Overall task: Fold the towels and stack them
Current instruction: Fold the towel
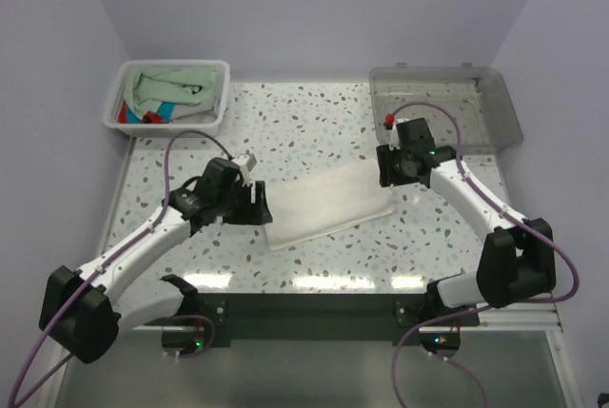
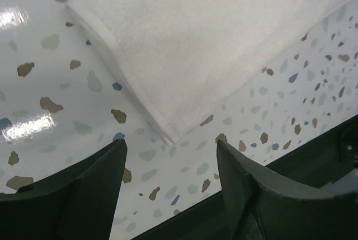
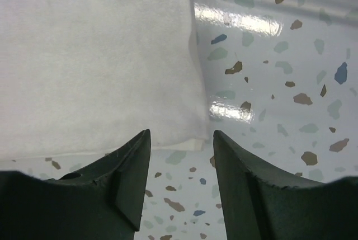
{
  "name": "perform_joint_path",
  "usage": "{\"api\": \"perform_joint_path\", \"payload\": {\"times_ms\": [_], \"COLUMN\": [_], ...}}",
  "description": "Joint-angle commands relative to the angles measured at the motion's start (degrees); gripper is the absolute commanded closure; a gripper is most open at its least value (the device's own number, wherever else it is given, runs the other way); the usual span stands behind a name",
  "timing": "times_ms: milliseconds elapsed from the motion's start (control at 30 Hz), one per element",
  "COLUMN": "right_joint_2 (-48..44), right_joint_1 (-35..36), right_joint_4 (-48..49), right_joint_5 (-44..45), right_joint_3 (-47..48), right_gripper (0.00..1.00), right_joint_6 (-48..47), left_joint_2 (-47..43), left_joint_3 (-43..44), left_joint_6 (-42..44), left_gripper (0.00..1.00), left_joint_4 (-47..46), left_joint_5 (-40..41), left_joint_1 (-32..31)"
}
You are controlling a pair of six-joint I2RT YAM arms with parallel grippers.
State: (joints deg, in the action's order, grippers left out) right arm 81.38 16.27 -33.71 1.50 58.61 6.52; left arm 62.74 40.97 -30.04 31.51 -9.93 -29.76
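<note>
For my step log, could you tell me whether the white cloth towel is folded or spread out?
Folded: the white cloth towel shows a second layer peeking out along its edges in both wrist views.

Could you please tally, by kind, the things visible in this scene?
Towels: at least 4 (white towel, mint green towel, turquoise-and-red towel, grey towel; the basket may hide more)
Containers: 2 (white basket, clear tray)
Grippers: 2 (left gripper, right gripper, both open)
Total: at least 8
</note>
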Motion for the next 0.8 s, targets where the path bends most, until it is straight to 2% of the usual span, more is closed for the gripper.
{"api": "perform_joint_path", "payload": {"times_ms": [0, 233, 333, 433, 567, 633, 767], "right_joint_2": [-2.9, 0.3, 2.4, 4.8, 7.4, 7.5, 8.4], "right_joint_1": [0.2, 0.6, 0.5, 0.4, -0.2, -0.3, -0.4], "right_joint_4": [-0.4, 6.4, 10.2, 13.2, 14.6, 13.5, 8.9], "right_joint_5": [-4.6, -9.2, -8.8, -4.3, -3.1, -2.7, -2.7], "right_joint_3": [3.3, 0.3, -3.7, -7.4, -9.9, -9.8, -9.7], "right_gripper": [0.47, 0.47, 0.49, 0.5, 0.5, 0.5, 0.5], "right_joint_6": [2.3, 6.9, 8.8, 9.6, 10.8, 11.1, 13.5], "left_joint_2": [-0.7, 7.5, 11.5, 15.3, 17.6, 18.0, 19.8], "left_joint_3": [6.9, 10.8, 7.7, 3.4, -2.6, -6.4, -7.9], "left_joint_6": [-1.2, -2.6, -3.8, -5.0, -7.0, -8.6, -10.0], "left_gripper": [0.29, 0.38, 0.45, 0.52, 0.61, 0.63, 0.7], "left_joint_4": [2.4, -2.5, -6.9, -10.5, -13.0, -14.1, -11.5], "left_joint_5": [1.3, -0.1, 0.0, 0.4, 2.4, 3.1, 6.9], "left_joint_1": [-0.5, -5.9, -8.5, -9.8, -9.8, -9.9, -9.0]}}
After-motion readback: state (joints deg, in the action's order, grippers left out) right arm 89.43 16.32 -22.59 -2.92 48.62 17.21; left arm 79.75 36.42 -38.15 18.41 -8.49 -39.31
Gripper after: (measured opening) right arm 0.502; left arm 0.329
